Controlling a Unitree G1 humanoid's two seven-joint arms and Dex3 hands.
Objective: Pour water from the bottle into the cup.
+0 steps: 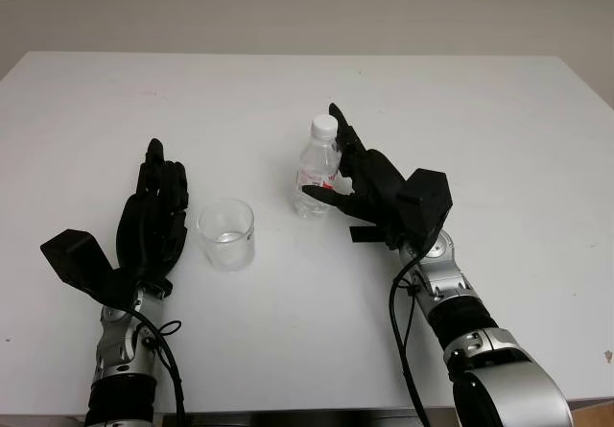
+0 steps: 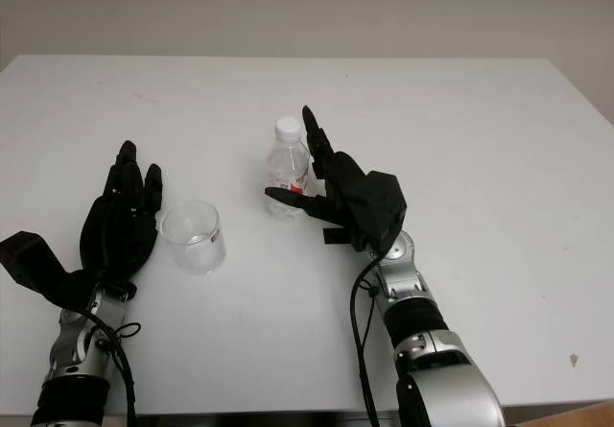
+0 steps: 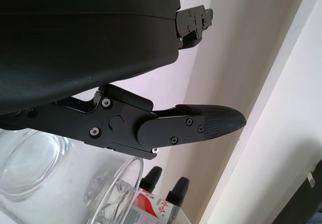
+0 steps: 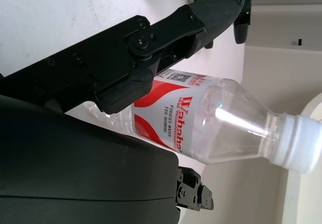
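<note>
The bottle (image 1: 318,168) stands upright near the middle of the white tabletop (image 1: 480,120), white cap on, red-and-white label facing the right hand (image 1: 357,179). That hand sits right beside it, fingers spread around the body, thumb across the front; it does not grip yet. Left of the bottle sits the clear cup (image 1: 226,234), upright. The left hand (image 1: 153,218) is open, just beside the cup, holding nothing.

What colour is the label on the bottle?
The label on the bottle is red and white, clearest in the right wrist view.
</note>
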